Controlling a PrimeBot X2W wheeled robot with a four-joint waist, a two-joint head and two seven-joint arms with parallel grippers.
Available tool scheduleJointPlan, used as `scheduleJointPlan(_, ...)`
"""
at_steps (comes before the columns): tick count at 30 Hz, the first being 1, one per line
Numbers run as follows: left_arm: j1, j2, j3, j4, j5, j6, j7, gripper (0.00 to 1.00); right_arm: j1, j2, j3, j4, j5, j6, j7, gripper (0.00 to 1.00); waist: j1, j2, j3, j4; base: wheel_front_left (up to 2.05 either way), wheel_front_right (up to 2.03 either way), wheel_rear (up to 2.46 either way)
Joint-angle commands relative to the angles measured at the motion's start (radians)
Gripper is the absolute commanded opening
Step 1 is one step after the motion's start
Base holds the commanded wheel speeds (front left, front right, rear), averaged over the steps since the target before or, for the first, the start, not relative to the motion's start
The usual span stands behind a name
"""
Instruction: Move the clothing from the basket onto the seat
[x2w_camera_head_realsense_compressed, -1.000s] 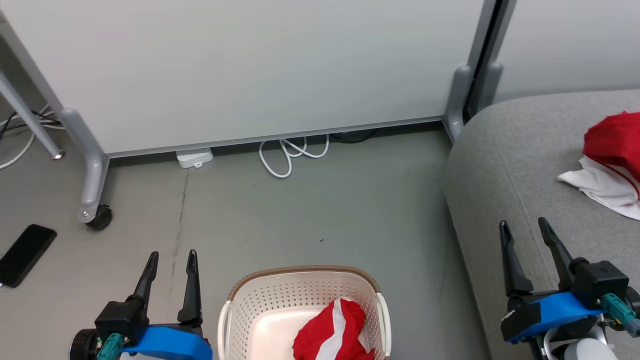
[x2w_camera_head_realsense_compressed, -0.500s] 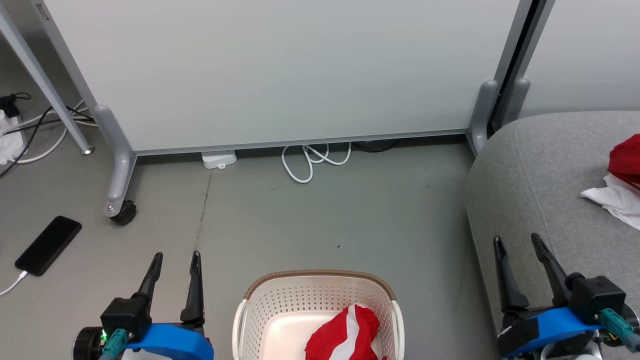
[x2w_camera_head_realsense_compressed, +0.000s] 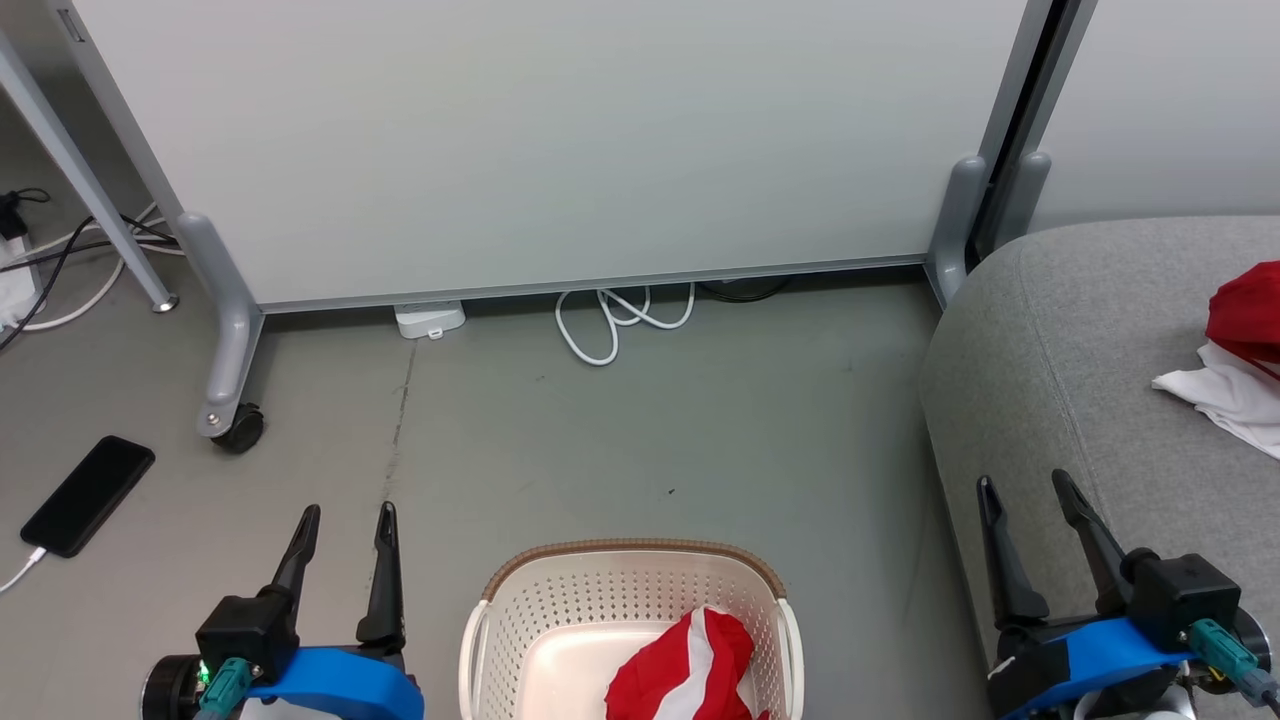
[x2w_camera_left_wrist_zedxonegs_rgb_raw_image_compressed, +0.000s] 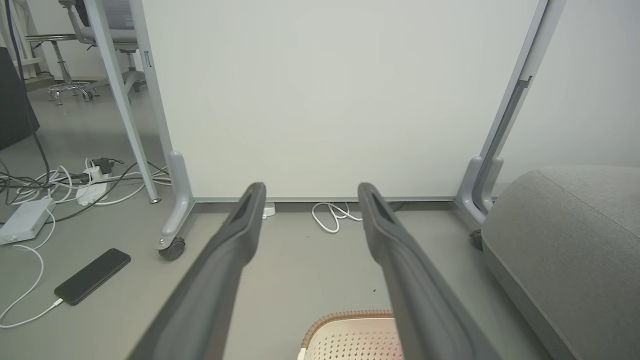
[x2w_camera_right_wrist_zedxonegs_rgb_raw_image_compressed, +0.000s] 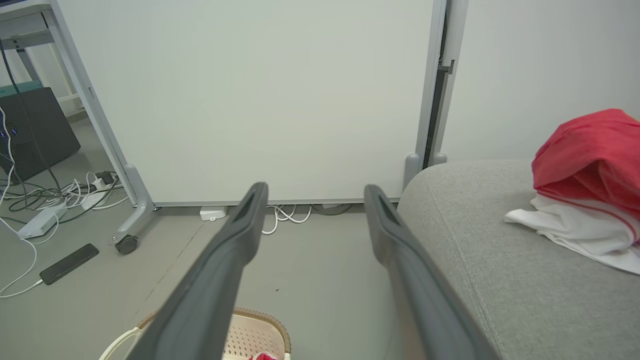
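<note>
A cream basket (x2w_camera_head_realsense_compressed: 520, 650) with a brown rim stands on the floor at the bottom middle of the head view. Inside it lies a crumpled red and white garment (x2w_camera_head_realsense_compressed: 685, 670). A second red and white garment (x2w_camera_head_realsense_compressed: 1235, 350) (x2w_camera_right_wrist_zedxonegs_rgb_raw_image_compressed: 590, 190) rests on the grey seat (x2w_camera_head_realsense_compressed: 1050, 380) (x2w_camera_right_wrist_zedxonegs_rgb_raw_image_compressed: 500, 280) at the right. My left gripper (x2w_camera_head_realsense_compressed: 348, 515) (x2w_camera_left_wrist_zedxonegs_rgb_raw_image_compressed: 310, 192) hovers open left of the basket, with nothing between its fingers. Over the seat's front edge my right gripper (x2w_camera_head_realsense_compressed: 1022, 485) (x2w_camera_right_wrist_zedxonegs_rgb_raw_image_compressed: 315, 192) is open and holds nothing. The basket's rim (x2w_camera_left_wrist_zedxonegs_rgb_raw_image_compressed: 350, 317) (x2w_camera_right_wrist_zedxonegs_rgb_raw_image_compressed: 260, 317) peeks in at the bottom of both wrist views.
A wheeled white partition (x2w_camera_head_realsense_compressed: 560, 140) stands behind the basket, its castor (x2w_camera_head_realsense_compressed: 238, 428) at the left. A black phone (x2w_camera_head_realsense_compressed: 88, 495) on a white cable lies on the floor at the left. A looped white cable (x2w_camera_head_realsense_compressed: 615, 320) and a small white box (x2w_camera_head_realsense_compressed: 430, 320) sit at the partition's foot.
The head view has swung left and then back a little, so the whole scene shifted. Both grippers stay open; the garments and the basket have not moved.
</note>
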Motion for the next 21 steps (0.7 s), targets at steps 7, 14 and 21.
scheduleJointPlan(7, -0.004, -0.005, 0.010, 0.000, 0.007, -0.006, -0.003, 1.00, 0.000, -0.001, 0.008, 0.000, 0.011, 0.000, 0.001, 1.00, 0.0000, 0.0000, 0.005, -0.007, 0.00, 0.00, 0.00)
scheduleJointPlan(14, -0.014, -0.006, 0.014, -0.005, 0.013, -0.007, -0.003, 1.00, -0.013, -0.001, 0.024, -0.004, 0.013, 0.000, -0.001, 1.00, 0.0000, 0.0000, 0.031, -0.027, 0.00, 0.00, 0.00)
scheduleJointPlan(21, -0.038, -0.007, 0.012, 0.012, 0.011, -0.007, -0.003, 1.00, -0.048, -0.001, 0.052, -0.019, 0.012, 0.000, -0.005, 1.00, 0.0000, 0.0000, 0.104, -0.079, 0.00, 0.00, 0.00)
